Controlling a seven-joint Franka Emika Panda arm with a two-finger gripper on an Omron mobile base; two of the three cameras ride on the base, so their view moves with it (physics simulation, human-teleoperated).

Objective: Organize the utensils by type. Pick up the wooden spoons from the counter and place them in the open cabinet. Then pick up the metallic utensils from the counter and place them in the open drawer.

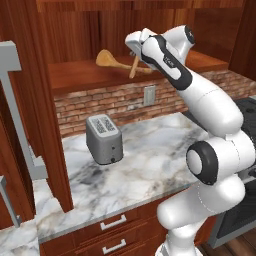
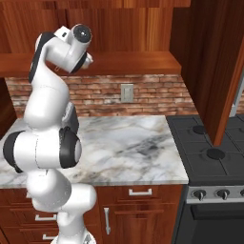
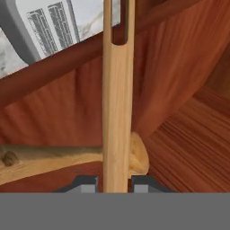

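My gripper (image 1: pixel 136 54) is inside the open cabinet, above its reddish shelf (image 1: pixel 80 75), and is shut on the slimmer, paler wooden spoon (image 1: pixel 133 68), which hangs down toward the shelf. In the hand view this spoon (image 3: pixel 117 112) runs straight up from between my fingertips, held by the gripper (image 3: pixel 115 183). The larger orange-brown wooden spoon (image 1: pixel 107 59) lies tilted on the shelf just left of the held one; it is the spoon (image 3: pixel 45 159) crossing behind the held one in the hand view. The metallic utensils and the open drawer are out of view.
A grey toaster (image 1: pixel 104 139) stands on the white marble counter (image 1: pixel 150 150) below the shelf. The cabinet doors (image 2: pixel 224 71) hang open at the sides. A black stove (image 2: pixel 214 152) adjoins the counter on the right. Shut drawers (image 1: pixel 112 222) sit under the counter.
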